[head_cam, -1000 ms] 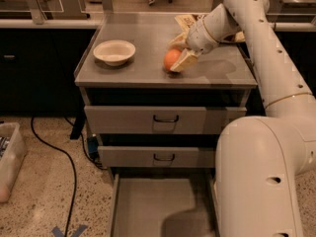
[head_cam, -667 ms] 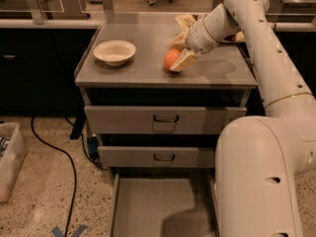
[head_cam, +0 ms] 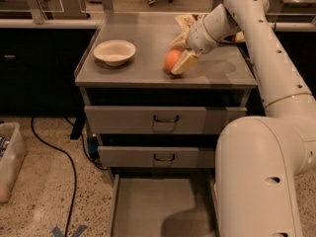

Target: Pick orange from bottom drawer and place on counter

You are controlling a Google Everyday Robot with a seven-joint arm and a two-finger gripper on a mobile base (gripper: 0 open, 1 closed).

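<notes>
The orange rests on the counter, near its front edge and right of the middle. My gripper reaches in from the right and is open around the orange, one pale finger behind it and one in front. The bottom drawer is pulled open below, and its grey floor shows nothing inside. My large white arm covers the drawer's right side.
A white bowl sits at the counter's left. A snack bag lies at the back right, behind my wrist. The two upper drawers are closed. A black cable and a plastic bin lie on the floor at left.
</notes>
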